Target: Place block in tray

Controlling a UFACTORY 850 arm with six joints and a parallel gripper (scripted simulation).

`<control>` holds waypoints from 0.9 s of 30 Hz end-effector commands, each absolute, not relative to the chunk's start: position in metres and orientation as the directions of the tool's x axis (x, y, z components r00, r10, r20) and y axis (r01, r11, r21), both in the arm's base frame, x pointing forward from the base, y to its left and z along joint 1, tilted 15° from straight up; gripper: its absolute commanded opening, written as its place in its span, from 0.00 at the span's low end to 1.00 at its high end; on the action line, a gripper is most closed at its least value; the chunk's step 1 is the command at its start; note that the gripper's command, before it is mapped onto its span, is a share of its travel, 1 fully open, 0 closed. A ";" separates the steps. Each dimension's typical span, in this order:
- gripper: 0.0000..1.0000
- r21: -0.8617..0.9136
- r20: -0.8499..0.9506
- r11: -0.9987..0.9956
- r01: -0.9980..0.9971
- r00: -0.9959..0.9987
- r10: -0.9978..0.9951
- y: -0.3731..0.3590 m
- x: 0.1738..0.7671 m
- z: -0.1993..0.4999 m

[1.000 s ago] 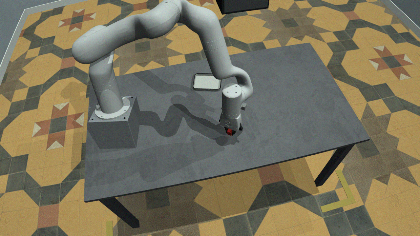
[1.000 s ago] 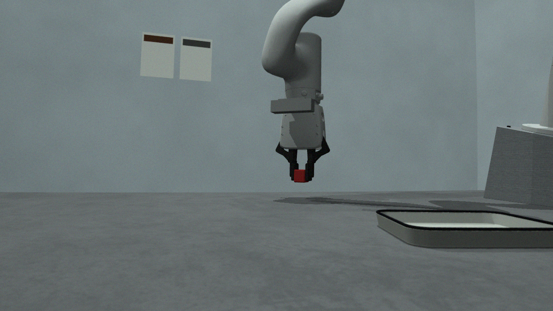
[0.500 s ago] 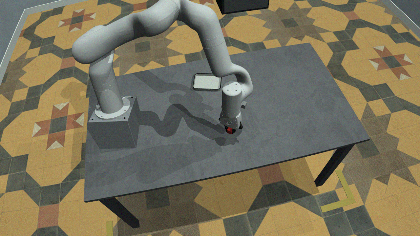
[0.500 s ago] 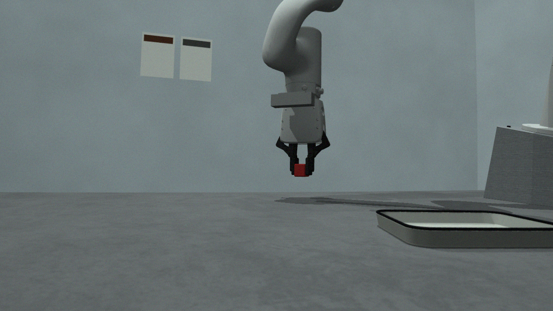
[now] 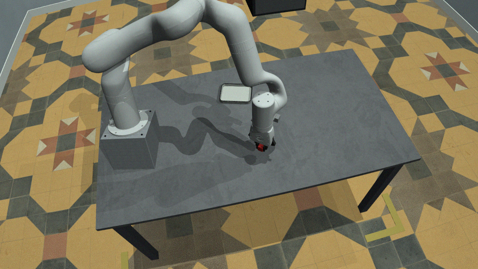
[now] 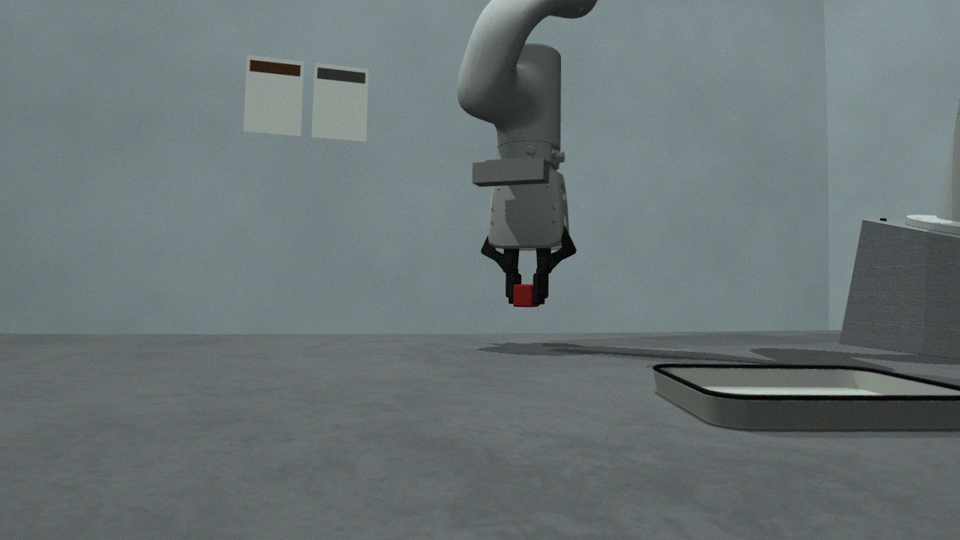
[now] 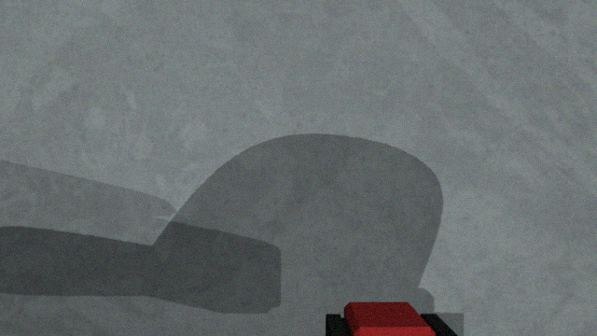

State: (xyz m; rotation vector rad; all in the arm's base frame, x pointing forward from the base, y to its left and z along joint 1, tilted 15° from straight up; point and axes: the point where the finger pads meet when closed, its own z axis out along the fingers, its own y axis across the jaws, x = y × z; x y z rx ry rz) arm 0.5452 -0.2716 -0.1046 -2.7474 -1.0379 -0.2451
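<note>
Pincer (image 6: 527, 292) clamps red block (image 6: 523, 295), seemingly clear above table (image 6: 268, 416).

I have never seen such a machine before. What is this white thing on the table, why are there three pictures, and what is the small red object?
The white thing is a robot arm, bolted to a grey pedestal on a dark grey table. At its end is a gripper with two black fingers.

The three pictures show one moment. One camera looks down from above, one looks across the table from low at the side, and one sits on the wrist, looking down past the fingers.

The red object is a small block. The gripper is shut on it and holds it in the air above the table. A shallow white tray lies apart from it; nothing shows inside.
</note>
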 end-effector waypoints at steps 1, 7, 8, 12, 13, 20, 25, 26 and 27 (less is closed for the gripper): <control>0.00 -0.121 0.221 -0.735 0.667 0.740 0.636 -0.204 0.549 -0.086; 0.00 -0.120 0.223 -0.735 0.668 0.739 0.635 -0.138 0.552 -0.071; 0.00 -0.120 0.224 -0.735 0.668 0.739 0.635 -0.131 0.552 -0.070; 0.00 -0.120 0.224 -0.735 0.668 0.739 0.635 -0.080 0.553 -0.058; 0.00 -0.119 0.224 -0.735 0.668 0.739 0.635 -0.068 0.554 -0.055; 0.00 -0.119 0.224 -0.735 0.668 0.739 0.635 0.020 0.558 -0.033; 0.00 -0.119 0.224 -0.735 0.668 0.739 0.635 0.075 0.562 -0.018; 0.00 -0.119 0.224 -0.735 0.668 0.739 0.635 0.085 0.563 -0.016; 0.00 -0.119 0.224 -0.735 0.668 0.739 0.635 0.098 0.564 -0.012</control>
